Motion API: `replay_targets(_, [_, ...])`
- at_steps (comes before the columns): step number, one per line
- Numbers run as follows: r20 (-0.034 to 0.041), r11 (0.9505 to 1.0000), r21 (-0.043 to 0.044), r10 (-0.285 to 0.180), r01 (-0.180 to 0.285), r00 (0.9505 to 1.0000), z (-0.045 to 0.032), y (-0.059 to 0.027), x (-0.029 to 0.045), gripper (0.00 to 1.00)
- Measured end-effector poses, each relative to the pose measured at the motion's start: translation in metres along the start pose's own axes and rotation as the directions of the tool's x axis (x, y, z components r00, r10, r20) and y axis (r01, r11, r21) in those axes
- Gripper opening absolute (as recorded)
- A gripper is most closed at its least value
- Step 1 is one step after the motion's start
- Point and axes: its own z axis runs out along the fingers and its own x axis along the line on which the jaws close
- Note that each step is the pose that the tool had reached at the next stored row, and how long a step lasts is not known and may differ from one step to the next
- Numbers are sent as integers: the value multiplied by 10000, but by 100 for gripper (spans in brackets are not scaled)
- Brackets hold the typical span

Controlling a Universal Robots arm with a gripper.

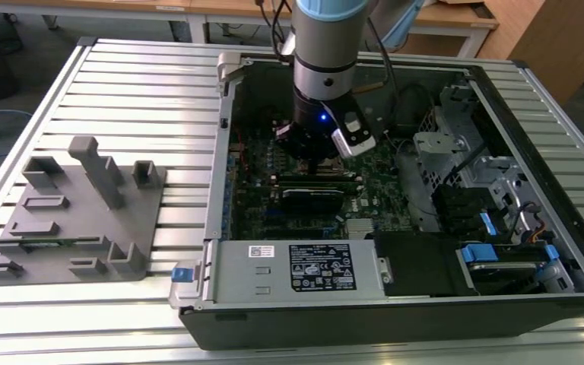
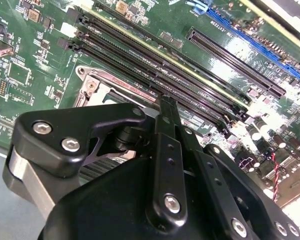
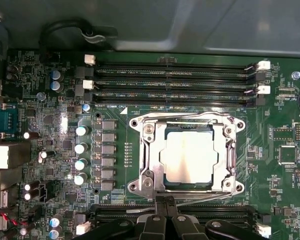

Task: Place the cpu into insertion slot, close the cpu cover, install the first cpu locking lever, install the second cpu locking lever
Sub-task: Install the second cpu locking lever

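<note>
With the pale silver-beige square cpu seated under the thin silver metal cpu cover at the first wrist view's centre, the clenched black fingers at six o'clock should press a locking lever steadily.

Nothing legible from my end. White label w/ black print on grey PSU box: too small to read. White silkscreen marks on green mobo, first wrist view: can't make out.
</note>
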Motion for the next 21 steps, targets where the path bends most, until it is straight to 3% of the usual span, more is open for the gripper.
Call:
replay_targets(10, [1,10000,-5,0,0,10000,9,0,24,11])
replay_targets(21, [1,10000,-6,2,-2,10000,11,-1,117,11])
